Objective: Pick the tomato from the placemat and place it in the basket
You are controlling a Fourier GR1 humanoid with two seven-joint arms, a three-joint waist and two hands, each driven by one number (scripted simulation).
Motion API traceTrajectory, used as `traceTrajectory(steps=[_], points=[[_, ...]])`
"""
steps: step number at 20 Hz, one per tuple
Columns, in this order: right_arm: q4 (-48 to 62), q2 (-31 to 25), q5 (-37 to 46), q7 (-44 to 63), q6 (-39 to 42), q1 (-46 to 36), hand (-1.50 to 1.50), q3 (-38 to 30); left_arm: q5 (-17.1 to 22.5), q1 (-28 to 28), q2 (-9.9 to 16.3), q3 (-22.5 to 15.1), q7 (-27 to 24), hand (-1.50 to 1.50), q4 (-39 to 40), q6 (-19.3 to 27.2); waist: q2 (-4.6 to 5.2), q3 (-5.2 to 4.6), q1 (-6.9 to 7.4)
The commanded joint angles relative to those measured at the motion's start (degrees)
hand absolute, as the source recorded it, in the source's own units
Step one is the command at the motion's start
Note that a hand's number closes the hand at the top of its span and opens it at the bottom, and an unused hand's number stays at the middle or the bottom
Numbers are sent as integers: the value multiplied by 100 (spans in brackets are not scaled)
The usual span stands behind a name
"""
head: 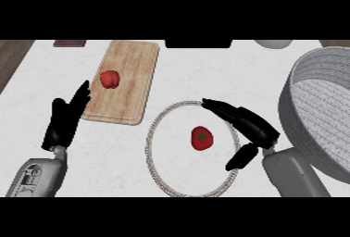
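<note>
A red tomato (202, 138) with a green stem lies near the middle of a round white placemat (159, 163) with a braided rim. My right hand (247, 126) hovers just right of the tomato, open, fingers stretched toward the mat's top edge and thumb hanging down over its right rim; it does not touch the tomato. The large grey basket (301, 115) stands at the right edge of the view, beside that hand. My left hand (63, 121) rests open at the left, fingers pointing up.
A wooden cutting board (133, 74) lies at the upper left with a second red vegetable (110, 79) on it. A dark flat thing (70, 43), a black object (198, 44) and a pale round object (274, 44) sit along the counter's far edge.
</note>
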Motion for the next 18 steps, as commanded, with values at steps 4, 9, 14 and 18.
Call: traceTrajectory(steps=[4, 9, 14, 18], points=[[-31, 267, 135, 136, 257, -127, -150, -257, -306, 352, -159, -6, 40, 0, -345, -162, -4, -1, 1], [186, 507, 564, 202, 144, -5, -150, -16, -209, 250, -187, 318, -286, 0, 53, -338, -1, -1, -7], [1077, 620, 827, -191, -167, -271, -150, -85, -437, 383, -400, 85, 37, 0, -414, -207, 1, 0, 23], [1005, 947, 962, 186, -27, -476, -150, -58, -382, -148, -347, 407, -297, 0, 476, -416, 3, -1, -5]])
